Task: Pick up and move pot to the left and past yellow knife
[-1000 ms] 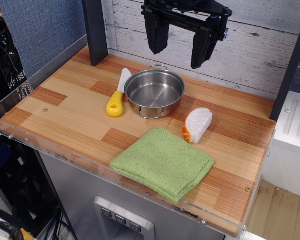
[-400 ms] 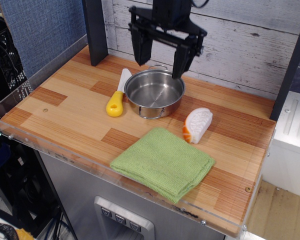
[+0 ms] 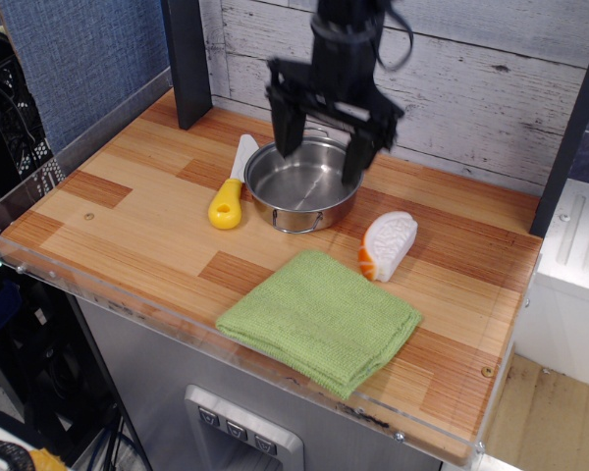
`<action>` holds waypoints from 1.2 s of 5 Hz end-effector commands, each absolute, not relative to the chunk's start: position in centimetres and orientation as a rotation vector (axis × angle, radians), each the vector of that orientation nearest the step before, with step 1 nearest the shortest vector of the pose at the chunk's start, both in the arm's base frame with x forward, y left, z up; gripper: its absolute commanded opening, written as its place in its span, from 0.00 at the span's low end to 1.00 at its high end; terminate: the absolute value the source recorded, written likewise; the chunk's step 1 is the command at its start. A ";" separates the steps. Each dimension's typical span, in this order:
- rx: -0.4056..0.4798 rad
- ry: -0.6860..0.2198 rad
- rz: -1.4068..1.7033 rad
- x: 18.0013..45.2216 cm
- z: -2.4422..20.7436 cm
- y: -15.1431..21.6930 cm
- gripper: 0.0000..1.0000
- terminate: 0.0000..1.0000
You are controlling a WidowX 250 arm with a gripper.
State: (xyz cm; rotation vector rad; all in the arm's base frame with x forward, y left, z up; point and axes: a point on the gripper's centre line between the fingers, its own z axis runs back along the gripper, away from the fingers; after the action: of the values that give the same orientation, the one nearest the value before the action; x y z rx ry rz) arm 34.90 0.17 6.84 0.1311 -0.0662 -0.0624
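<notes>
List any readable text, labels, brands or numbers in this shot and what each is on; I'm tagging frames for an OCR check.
None: no readable text shows anywhere.
The pot, yellow knife, green cloth, white-and-orange wedge toy and wooden table carry no print.
The gripper is black and motion-blurred, with no legible marking.
The buttons on the panel below are too small to read.

No text, label, brand, number or sign can be read anywhere in this view.
</notes>
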 end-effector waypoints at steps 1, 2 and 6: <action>0.145 -0.086 -0.092 36.2 6.1 -1.9 1.00 0.00; 0.149 -0.070 -0.086 36.4 5.4 -1.8 1.00 0.00; 0.183 0.005 -0.085 36.9 2.5 -2.2 0.00 0.00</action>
State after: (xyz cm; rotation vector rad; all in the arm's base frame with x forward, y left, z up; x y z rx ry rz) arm 36.21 -2.16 1.07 0.1867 0.0517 -0.0791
